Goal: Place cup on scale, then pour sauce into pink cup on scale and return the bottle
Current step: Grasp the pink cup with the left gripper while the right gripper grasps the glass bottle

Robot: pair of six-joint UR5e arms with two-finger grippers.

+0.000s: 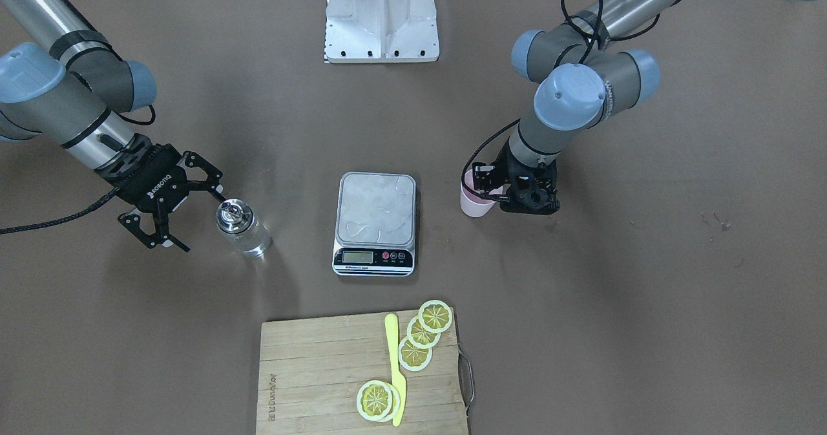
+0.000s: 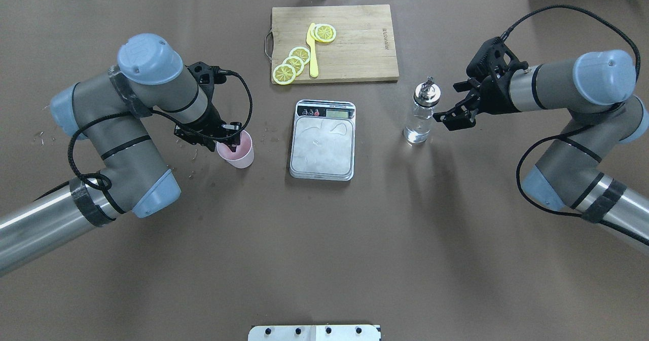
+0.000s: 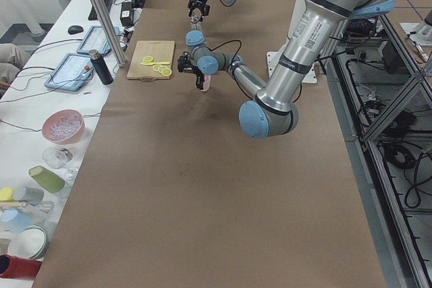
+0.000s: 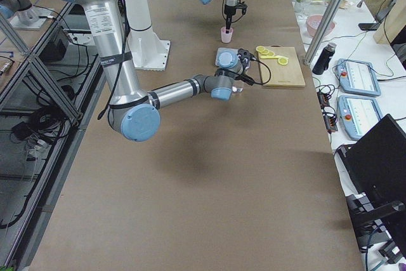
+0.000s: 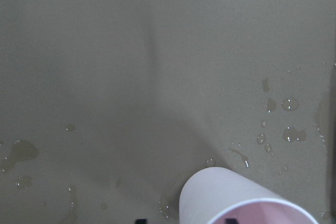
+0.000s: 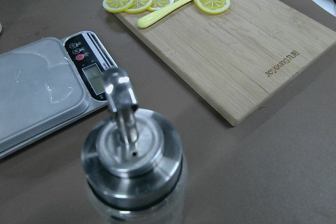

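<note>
Jaws of the left gripper [image 2: 230, 139] stand partly apart astride the rim of the pale pink cup [image 2: 239, 154]. The left wrist view shows one finger inside the cup and the other outside its wall, with neither seen pressing the plastic. The cup sits on the brown table [image 2: 324, 260], left of centre in the overhead view, near the digital scale [image 2: 323, 141] but not on it. Water droplets [image 5: 289, 104] dot the surface around the cup.

Across the frame, the right gripper [image 2: 450, 109] holds its jaws spread wide. They are level with the neck of the clear glass bottle [image 2: 420, 120], just beside it and not touching. The bottle stands upright on the table right of the scale, and its shiny metal cap [image 6: 131, 148] and spout fill the lower left of the right wrist view. The colourless sauce [image 1: 253, 241] shows through the glass.

The scale lies at the centre of the overhead view, its display strip turned toward the top of the frame. Beyond it, at top centre, a bamboo cutting board [image 2: 357, 44] carries lemon slices [image 2: 294, 62] and a yellow knife [image 2: 313, 52].
</note>
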